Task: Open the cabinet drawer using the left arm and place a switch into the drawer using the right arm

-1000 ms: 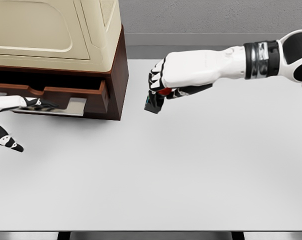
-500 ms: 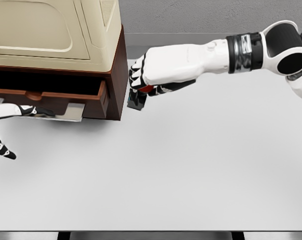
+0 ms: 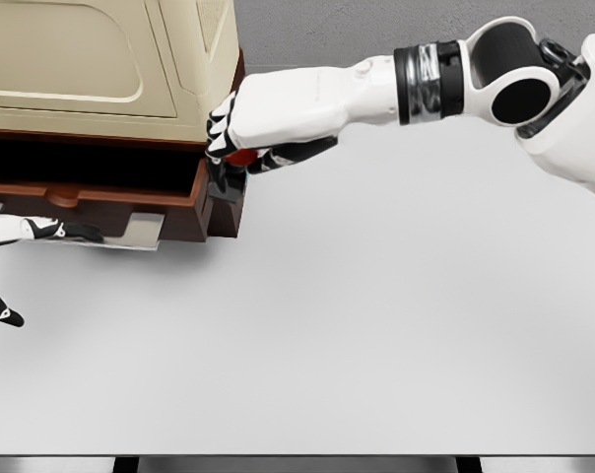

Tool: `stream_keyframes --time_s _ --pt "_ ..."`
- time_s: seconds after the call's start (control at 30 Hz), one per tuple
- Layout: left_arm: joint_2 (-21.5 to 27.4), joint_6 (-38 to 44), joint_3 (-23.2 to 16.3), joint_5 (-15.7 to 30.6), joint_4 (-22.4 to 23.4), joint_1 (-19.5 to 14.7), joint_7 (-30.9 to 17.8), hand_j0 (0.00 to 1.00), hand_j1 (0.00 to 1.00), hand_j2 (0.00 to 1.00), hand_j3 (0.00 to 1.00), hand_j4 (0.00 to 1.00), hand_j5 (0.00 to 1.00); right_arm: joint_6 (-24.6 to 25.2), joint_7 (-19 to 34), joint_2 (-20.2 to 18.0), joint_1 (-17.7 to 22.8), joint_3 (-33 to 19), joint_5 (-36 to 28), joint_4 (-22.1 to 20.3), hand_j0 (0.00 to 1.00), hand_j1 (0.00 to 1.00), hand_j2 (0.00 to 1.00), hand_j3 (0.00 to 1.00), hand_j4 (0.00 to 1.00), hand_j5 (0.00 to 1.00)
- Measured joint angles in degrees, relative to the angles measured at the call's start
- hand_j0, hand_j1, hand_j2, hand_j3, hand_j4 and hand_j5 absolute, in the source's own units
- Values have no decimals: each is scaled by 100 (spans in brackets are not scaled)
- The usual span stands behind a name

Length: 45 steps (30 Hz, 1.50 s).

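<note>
One right hand is squeezing the switch beside the drawer; it is risking bumping the cabinet wall.

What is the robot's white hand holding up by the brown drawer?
The right hand grips a small dark switch with a red button by its top, fingers curled around it.

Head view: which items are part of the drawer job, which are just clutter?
Job:
- cabinet
- drawer, pulled open
- switch, dark with a red part, in the right hand
- left hand at the drawer's metal handle

Not part of it:
- white table
- grey wall
</note>
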Motion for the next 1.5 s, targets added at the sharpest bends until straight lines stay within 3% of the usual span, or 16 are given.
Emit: stream_keyframes --time_s 0.2,0.6,0.8,1.0,1.27,1.3,1.33,1.37,1.4,1.5 --pt "143 -118 -6 224 -34 114 -74 100 100 100 100 100 100 104 0 280 -149 99 -1 194 48 48 48 48 48 48" --pt "321 -203 -26 93 -27 124 -24 100 100 100 100 100 100 244 0 854 -325 232 6 671 48 48 48 48 48 48" --pt "389 -213 -6 208 -31 210 -10 100 100 100 100 100 100 233 0 1194 -431 374 27 1133 48 48 48 48 48 48" --pt "394 -327 -4 91 -14 211 2 100 100 100 100 100 100 182 1 1627 -527 588 78 1796 48 48 48 48 48 48" --pt "382 -586 94 -237 32 201 -55 100 100 100 100 100 100 157 1 1871 -563 637 105 2238 48 48 48 48 48 48" --pt "384 -601 105 -235 33 212 -58 100 100 100 100 100 100 145 1 1902 -563 641 106 2288 50 50 50 50 50 50" --pt "384 -620 111 -231 32 202 -61 100 100 100 100 100 100 138 1 1927 -571 641 106 2323 64 64 64 64 64 64" --pt "384 -632 116 -246 33 202 -62 100 100 100 100 100 100 151 1 1954 -571 641 106 2350 93 93 93 93 93 93" --pt "383 -640 120 -253 34 203 -63 100 100 100 100 100 100 175 2 1976 -580 641 105 2383 100 100 100 100 100 100" --pt "385 -670 136 -274 36 203 -63 100 100 100 100 100 100 167 1 1996 -580 642 63 2444 100 100 100 100 100 100"
